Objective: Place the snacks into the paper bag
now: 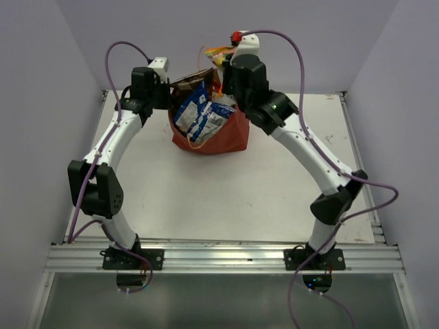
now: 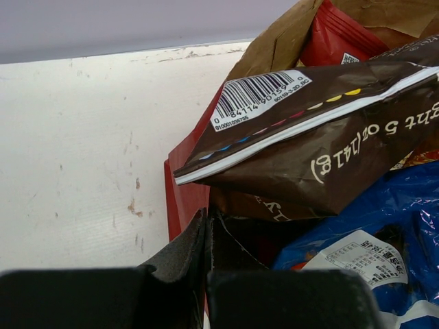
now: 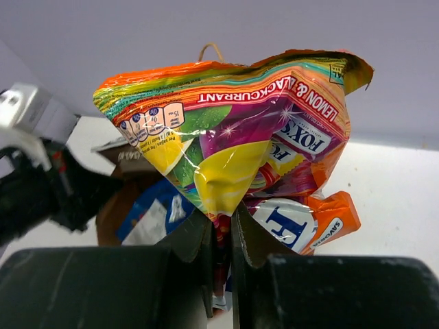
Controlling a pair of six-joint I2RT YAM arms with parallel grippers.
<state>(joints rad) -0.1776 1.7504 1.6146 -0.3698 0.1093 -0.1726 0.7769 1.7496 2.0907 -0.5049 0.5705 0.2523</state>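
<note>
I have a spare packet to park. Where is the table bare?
Bare: the wide table stretch in front of the bag, between left arm and right arm; also the strip beyond the right arm, up to the table edge. Crowded: the bag mouth, stuffed with packets, with left claw on its rim and right claw holding a candy packet above.

White-and-black arms (image 1: pixel 113 140), purple cables (image 1: pixel 123 44)

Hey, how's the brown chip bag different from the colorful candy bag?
The brown chip bag is dark; the candy bag is orange, yellow and pink. The brown chip bag sits in the paper bag; the right claw pinches the candy bag. Both are glossy packets.
</note>
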